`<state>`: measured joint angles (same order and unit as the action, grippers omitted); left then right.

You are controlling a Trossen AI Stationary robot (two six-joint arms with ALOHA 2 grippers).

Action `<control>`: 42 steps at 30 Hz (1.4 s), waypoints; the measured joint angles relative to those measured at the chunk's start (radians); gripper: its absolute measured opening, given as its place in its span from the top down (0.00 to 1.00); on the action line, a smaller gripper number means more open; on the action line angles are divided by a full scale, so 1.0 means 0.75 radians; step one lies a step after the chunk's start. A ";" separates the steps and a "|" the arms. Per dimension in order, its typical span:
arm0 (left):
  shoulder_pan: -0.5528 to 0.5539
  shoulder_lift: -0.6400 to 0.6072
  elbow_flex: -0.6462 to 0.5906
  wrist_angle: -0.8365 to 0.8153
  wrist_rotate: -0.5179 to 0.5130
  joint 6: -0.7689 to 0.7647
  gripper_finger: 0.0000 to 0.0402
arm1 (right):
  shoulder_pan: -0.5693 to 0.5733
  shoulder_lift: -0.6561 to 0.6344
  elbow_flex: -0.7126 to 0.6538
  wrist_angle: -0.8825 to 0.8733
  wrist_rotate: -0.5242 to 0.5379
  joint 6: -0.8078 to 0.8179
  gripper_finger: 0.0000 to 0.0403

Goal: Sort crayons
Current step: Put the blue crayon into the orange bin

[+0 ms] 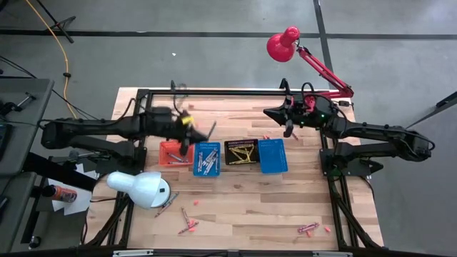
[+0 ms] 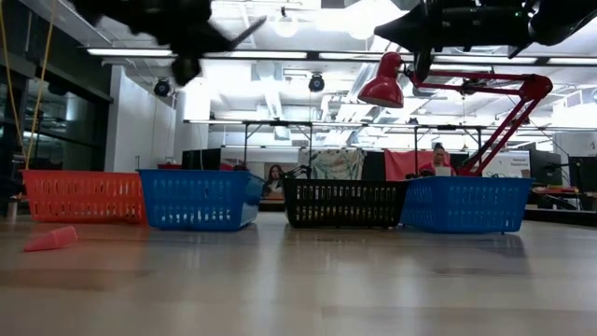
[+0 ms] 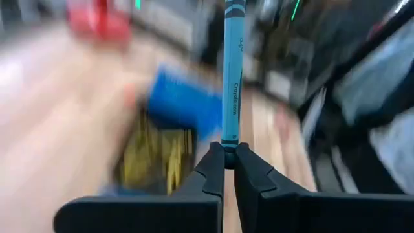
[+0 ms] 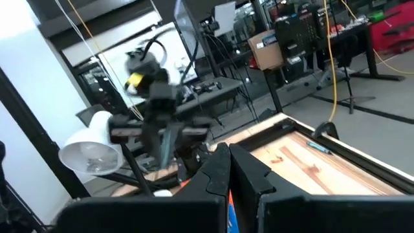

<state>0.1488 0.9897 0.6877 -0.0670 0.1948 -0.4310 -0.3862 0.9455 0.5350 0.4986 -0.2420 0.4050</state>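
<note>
The left hand (image 3: 228,154) is clamped on a blue crayon (image 3: 232,71), which sticks straight out past the fingertips; in the high view this hand (image 1: 191,130) hangs above the table (image 1: 243,207), over the orange basket (image 1: 170,153) and just beside the blue basket (image 1: 207,158). That blue basket holds several crayons. Next to it, on the side away from the orange basket, stands the black basket (image 1: 241,151) with yellow crayons in it, and beyond that a second blue basket (image 1: 272,155). The right hand (image 4: 228,160), fingers together and holding nothing, hovers above the table's far edge, behind the second blue basket. Loose crayons (image 1: 188,224) lie on the table well in front of the blue basket, near the white lamp (image 1: 140,189); more crayons (image 1: 308,228) lie in front of the second blue basket.
</note>
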 joint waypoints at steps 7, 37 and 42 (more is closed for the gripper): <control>-0.255 -0.001 0.091 -0.807 -0.253 -0.102 1.00 | -0.025 0.005 0.000 -0.096 0.008 -0.019 1.00; -0.347 0.252 0.093 -1.331 -0.515 -0.027 0.83 | -0.038 0.006 0.000 -0.201 0.010 -0.018 1.00; -0.346 0.246 0.109 -1.369 -0.518 -0.027 0.72 | -0.038 0.006 0.000 -0.198 0.010 -0.013 1.00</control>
<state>-0.1108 1.1744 0.7697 -1.0935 -0.1936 -0.4511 -0.4145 0.9497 0.5350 0.3501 -0.2344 0.3950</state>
